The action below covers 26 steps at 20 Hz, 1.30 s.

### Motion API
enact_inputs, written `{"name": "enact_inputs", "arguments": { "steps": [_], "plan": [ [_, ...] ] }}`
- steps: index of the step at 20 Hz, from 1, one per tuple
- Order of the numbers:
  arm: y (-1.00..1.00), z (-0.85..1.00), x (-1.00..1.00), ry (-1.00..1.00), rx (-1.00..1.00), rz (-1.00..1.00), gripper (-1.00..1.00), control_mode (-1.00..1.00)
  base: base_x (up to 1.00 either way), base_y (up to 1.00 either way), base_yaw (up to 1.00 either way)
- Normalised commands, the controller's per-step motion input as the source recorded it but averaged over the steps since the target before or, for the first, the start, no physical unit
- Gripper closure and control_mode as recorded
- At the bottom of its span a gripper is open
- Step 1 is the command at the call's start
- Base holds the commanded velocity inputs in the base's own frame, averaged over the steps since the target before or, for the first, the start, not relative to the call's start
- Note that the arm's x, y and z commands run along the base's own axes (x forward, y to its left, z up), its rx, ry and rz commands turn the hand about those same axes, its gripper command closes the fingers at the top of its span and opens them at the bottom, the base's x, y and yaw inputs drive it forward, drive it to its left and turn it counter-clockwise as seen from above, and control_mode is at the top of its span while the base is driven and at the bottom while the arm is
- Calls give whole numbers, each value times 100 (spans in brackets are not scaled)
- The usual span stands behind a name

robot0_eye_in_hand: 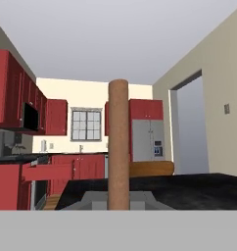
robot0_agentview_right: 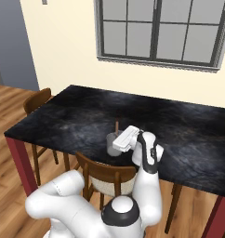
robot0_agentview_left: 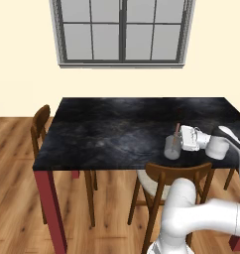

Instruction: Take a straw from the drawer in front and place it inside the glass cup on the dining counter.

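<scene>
Here, near to far, we count what we see.
Chairs, near side: one wooden chair (robot0_agentview_left: pixel 174 176) tucked under the desk's front edge, just ahead of our arm.
Claw: one claw (robot0_agentview_left: pixel 182 138), lying sideways over the desk's near right part, jaws closed tight on the straw.
Straw: one brownish-tan straw (robot0_agentview_left: pixel 177 132); its top pokes up above the cup, its lower part goes down inside the cup; in the hand view it stands as a thick upright column (robot0_eye_in_hand: pixel 118 147).
Glass cup: one translucent glass cup (robot0_agentview_left: pixel 172 148), upright on the desk, just beside the claw.
Desk: one long black marbled desk (robot0_agentview_left: pixel 117 129) on dark red legs.
Chairs, far left: one more chair (robot0_agentview_left: pixel 40 126) at the desk's left end.
Window: one window (robot0_agentview_left: pixel 123 32) on the wall behind the desk.
Drawer: one red drawer (robot0_eye_in_hand: pixel 47 172) pulled open among the red cabinets, far off in the hand view.
</scene>
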Motion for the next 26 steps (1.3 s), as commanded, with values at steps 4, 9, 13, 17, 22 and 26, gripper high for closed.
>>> {"name": "enact_inputs", "arguments": {
  "steps": [4,9,13,17,22,26],
  "plan": [
    [0,-8,1,0,0,0,100,-100,0,0,0],
    [0,-10,0,0,0,0,100,-100,0,0,0],
    [0,-18,0,0,0,0,100,-100,0,0,0],
    [-1,-23,0,0,0,0,100,-100,0,0,0],
    [0,-18,2,0,0,0,100,-100,0,0,0],
    [0,-31,21,4,0,0,100,-100,0,0,0]
  ]
}}
